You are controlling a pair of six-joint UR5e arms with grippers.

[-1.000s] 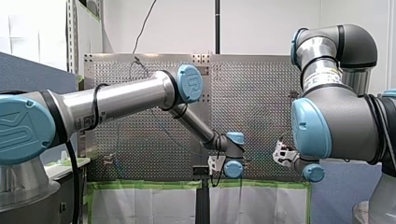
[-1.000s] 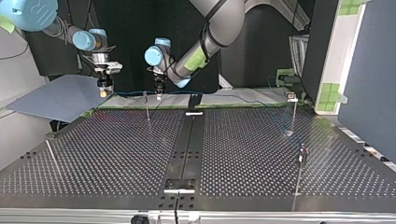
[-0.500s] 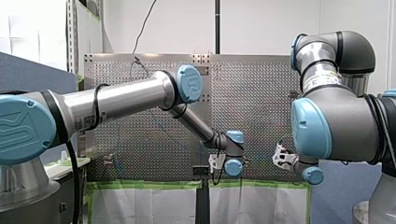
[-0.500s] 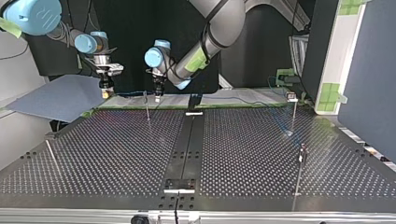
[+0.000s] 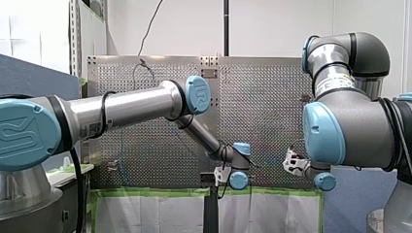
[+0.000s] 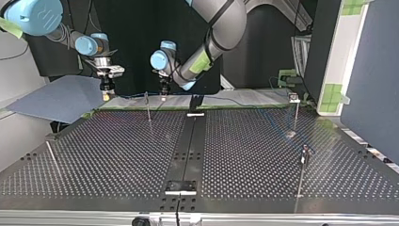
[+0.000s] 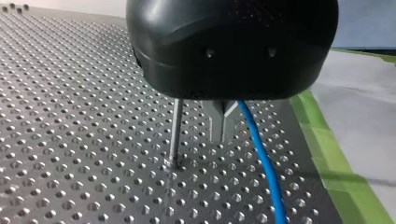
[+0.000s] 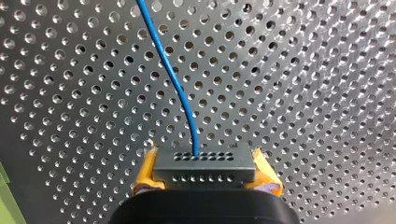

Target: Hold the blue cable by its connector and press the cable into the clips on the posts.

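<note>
Right wrist view: my right gripper (image 8: 204, 173) is clamping a grey rectangular multi-hole connector (image 8: 204, 163) between its yellow pads (image 8: 145, 175), with a thin blue cable (image 8: 173, 79) running from it over the perforated metal bench (image 8: 303, 93). Left wrist view: my left gripper (image 7: 223, 126) is holding its metal fingers pressed together, the cable passing just beside them, near a thin metal post (image 7: 175, 128).

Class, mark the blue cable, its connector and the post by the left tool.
blue cable (image 8: 172, 74): right wrist view, mid-length.
connector (image 8: 204, 168): right wrist view, grey face.
post (image 7: 175, 126): left wrist view, shaft.
</note>
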